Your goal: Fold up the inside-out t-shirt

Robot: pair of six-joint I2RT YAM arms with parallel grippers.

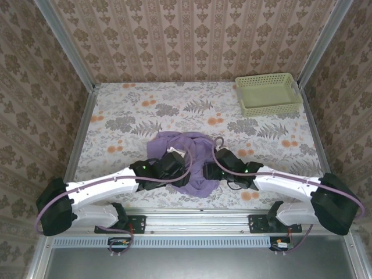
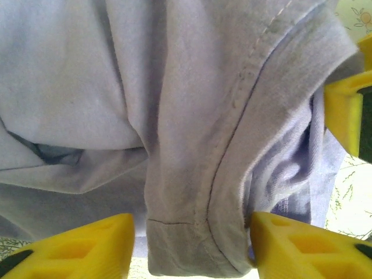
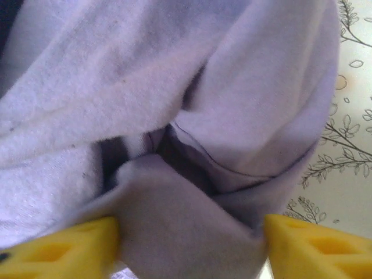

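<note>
Heap of plain lavender-purple thin-fabric t-shirt (image 1: 192,152), crumpled, near-centre of floral-print table (image 1: 128,110), toward near edge, between both arms. L gripper (image 2: 192,247): yellow fingers (image 2: 81,247) apart, straddling stitched hem fold, not pinched. R gripper (image 3: 192,244): likewise apart, bunched cloth filling gap. Step, prob.: re-grasp, pre-spread. Next: close on hem & bunch, lift, draw apart to flatten before folding.

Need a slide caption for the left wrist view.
Open left gripper, yellow fingers either side of a seamed fold of the lavender t-shirt.
</note>
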